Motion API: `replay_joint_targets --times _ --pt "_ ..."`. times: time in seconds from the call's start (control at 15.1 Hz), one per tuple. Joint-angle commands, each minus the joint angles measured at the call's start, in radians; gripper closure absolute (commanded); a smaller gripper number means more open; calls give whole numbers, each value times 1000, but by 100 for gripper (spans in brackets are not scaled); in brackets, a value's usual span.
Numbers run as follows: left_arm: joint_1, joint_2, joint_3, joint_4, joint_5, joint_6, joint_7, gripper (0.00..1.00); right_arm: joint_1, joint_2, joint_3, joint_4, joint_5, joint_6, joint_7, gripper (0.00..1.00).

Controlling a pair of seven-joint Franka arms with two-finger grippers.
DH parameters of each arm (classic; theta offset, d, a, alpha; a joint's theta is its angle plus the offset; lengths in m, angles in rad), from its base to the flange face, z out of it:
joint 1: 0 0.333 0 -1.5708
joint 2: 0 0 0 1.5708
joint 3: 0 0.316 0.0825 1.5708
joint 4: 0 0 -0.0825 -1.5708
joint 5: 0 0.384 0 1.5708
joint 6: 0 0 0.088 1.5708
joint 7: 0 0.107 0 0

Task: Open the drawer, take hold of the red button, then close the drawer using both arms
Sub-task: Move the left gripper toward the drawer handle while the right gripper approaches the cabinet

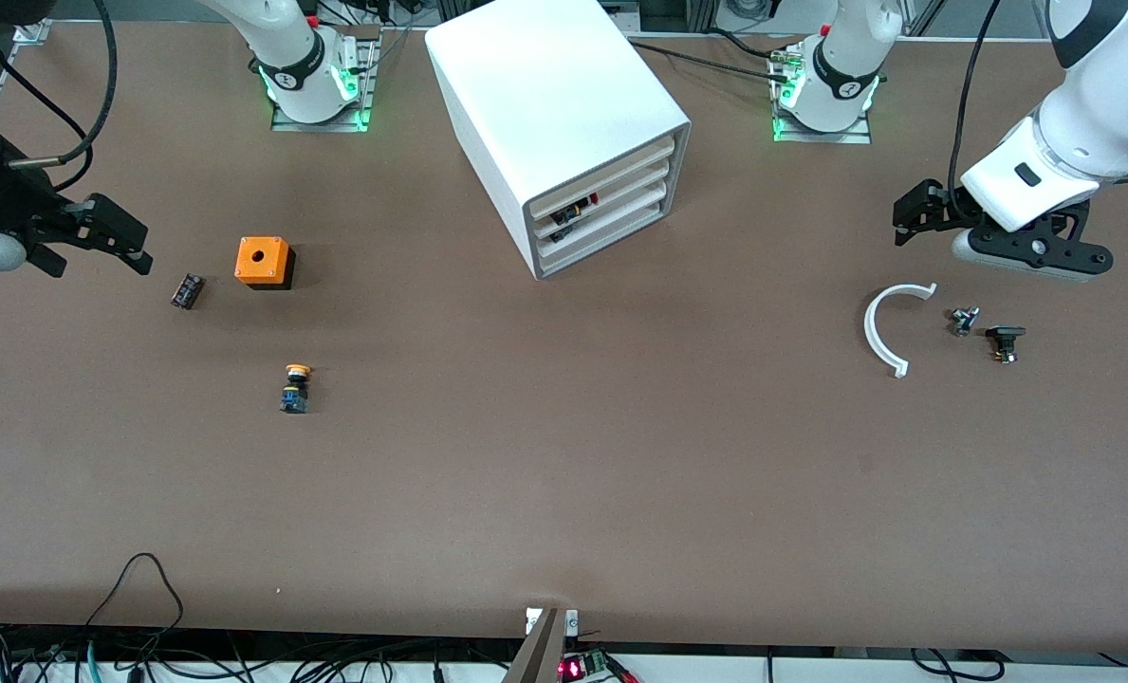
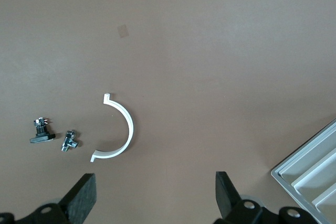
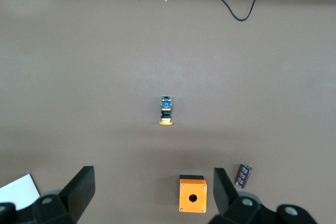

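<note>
Brown tabletop (image 1: 564,493) carries a white three-drawer cabinet (image 1: 549,104) between the two arm bases, its fronts angled toward the left arm's end of the table. All three drawers look pushed in or nearly so; the middle drawer (image 1: 611,202) is not yet opened. The red-capped button (image 1: 578,207) shows through the gap above that drawer's front, lying inside, only partly visible.

Left gripper (image 1: 915,213) hovers over the table near the left arm's end, above a white curved bracket (image 1: 886,332), a small metal fitting (image 1: 964,320) and a black part (image 1: 1005,341). Its fingers (image 2: 84,195) are spread wide and hold nothing.

Right gripper (image 1: 99,237) hovers at the right arm's end, near a dark capacitor (image 1: 187,290) and the orange box (image 1: 264,262). The yellow-capped button (image 1: 295,387) sits nearer the front camera than the box. The right gripper's fingers (image 3: 81,187) are also wide apart, empty.

Step in hand, as judged: reach the middle drawer's front. Advice: come in square to the angled face, hook only the middle lip, not the top or bottom one, and pull straight along the drawer's slide axis. The cabinet looks free-standing, so the other arm probably ought to brace it or it will likely skid. Narrow the fingers before entering the slot.
</note>
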Motion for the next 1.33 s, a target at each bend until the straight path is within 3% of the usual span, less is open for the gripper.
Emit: replay_joint_targets --times 0.0,0.46,0.6,0.73,1.06,1.26 --pt "1 -5 -2 16 -17 -24 -13 0 -4 -7 -1 -6 -11 -14 25 0" --pt "4 -7 3 17 -24 -33 -7 0 -3 27 -3 -4 -6 -19 14 0" --pt "1 3 0 46 -35 -108 -1 0 -3 41 -1 -20 -6 -19 13 0" --pt "-3 30 0 89 -116 -249 17 0 -4 73 -3 -29 -8 -21 10 0" --pt "10 79 2 88 -314 -355 102 0 -3 145 -1 -44 -5 -22 -6 0" --pt "16 125 2 75 -441 -391 158 0 0 176 -1 -47 79 -24 39 0"
